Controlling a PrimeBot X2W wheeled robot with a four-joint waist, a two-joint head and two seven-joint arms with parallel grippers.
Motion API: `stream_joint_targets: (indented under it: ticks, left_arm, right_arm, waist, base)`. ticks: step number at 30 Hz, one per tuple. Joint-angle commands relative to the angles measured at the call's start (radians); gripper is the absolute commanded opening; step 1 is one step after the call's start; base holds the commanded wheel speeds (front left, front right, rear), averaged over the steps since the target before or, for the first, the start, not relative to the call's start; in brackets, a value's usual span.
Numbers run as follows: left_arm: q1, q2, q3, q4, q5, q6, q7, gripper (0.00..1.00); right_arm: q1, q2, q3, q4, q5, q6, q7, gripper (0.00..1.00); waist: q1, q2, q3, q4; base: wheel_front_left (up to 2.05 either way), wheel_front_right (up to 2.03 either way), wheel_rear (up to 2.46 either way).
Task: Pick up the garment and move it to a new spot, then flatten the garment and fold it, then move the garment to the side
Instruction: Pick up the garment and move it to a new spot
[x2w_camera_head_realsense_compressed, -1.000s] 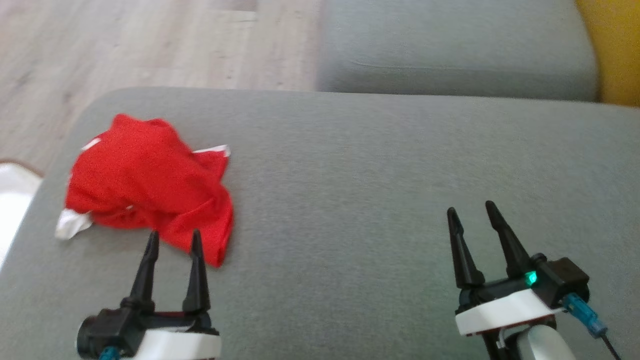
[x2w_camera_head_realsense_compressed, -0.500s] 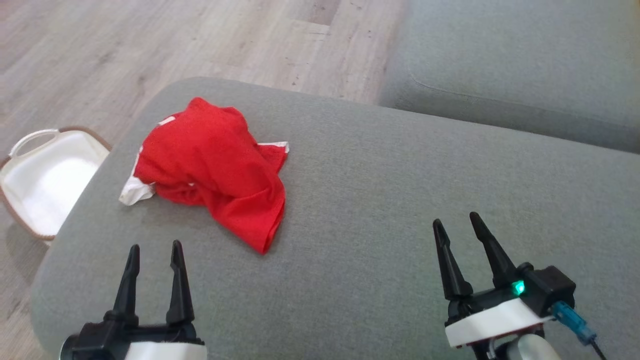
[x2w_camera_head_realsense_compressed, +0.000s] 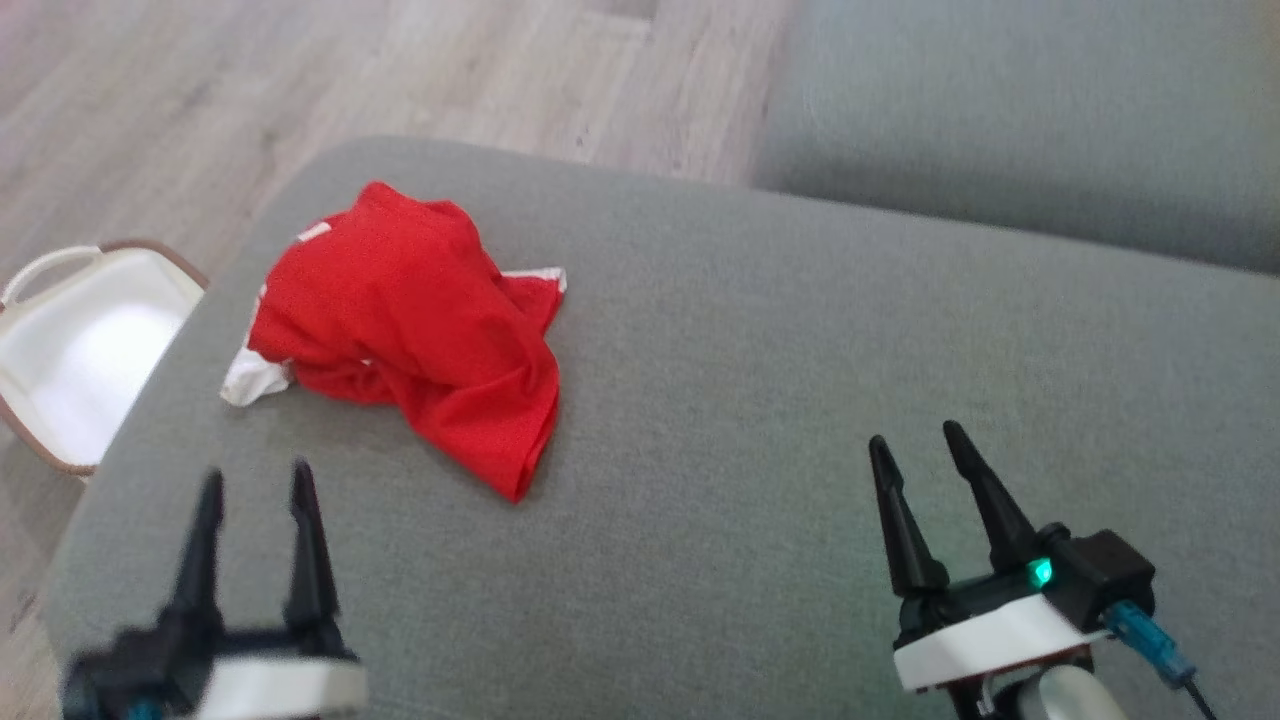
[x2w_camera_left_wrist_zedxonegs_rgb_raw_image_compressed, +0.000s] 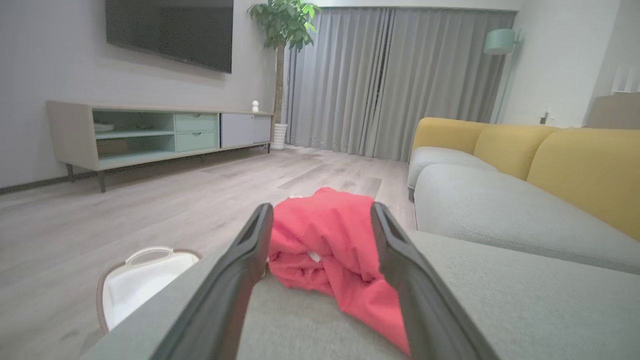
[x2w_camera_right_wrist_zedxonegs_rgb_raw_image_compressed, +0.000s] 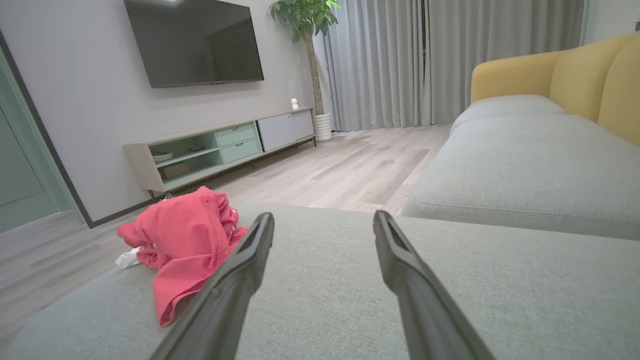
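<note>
Rumpled red garment on grey sofa cushion, wood floor and white basket alongside; left claw, right claw both apart.

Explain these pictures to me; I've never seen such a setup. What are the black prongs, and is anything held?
This is a wheeled robot with two arms. The black prongs are the fingers of its two tools. One picture looks down from its head: the left tool lower left, the right tool lower right. The other two come from wrist cameras, each looking along its own tool's fingers. On the grey sofa cushion lies a crumpled red garment with white trim; a white basket stands on the floor beside it. Both tools are open and hold nothing.
</note>
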Motion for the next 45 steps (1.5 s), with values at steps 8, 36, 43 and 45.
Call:
stream_joint_targets:
  ticks: [8, 36, 43, 45]
  left_arm:
    - [-0.395, 0.199, 0.001, 0.128, 0.029, -0.047, 0.01, 1.0]
    - [-1.072, 0.628, -0.78, 0.648, -0.618, -0.051, 0.499, 0.0]
    - [-1.151, 0.641, -0.784, 0.666, -0.627, -0.051, 0.258, 0.0]
    - [-1.173, 0.641, -0.778, 0.664, -0.632, -0.051, 0.194, 0.0]
  right_arm:
    - [-0.101, -0.007, -0.033, -0.065, -0.071, -0.001, -0.011, 1.0]
    - [-0.226, -0.007, -0.107, -0.132, -0.14, -0.001, -0.011, 1.0]
    - [-0.22, -0.007, -0.096, -0.116, -0.13, -0.001, -0.011, 1.0]
    - [-0.214, -0.007, -0.093, -0.11, -0.122, -0.001, -0.011, 1.0]
  waist:
    - [0.0001, -0.0001, 0.162, -0.055]
    - [0.0001, -0.0001, 0.439, -0.192]
    - [0.0001, -0.0001, 0.384, -0.183]
    - [0.0001, -0.0001, 0.356, -0.182]
  base:
    - [0.0, 0.0, 0.0]
    - [0.0, 0.0, 0.0]
    - [0.0, 0.0, 0.0]
    - [0.0, 0.0, 0.0]
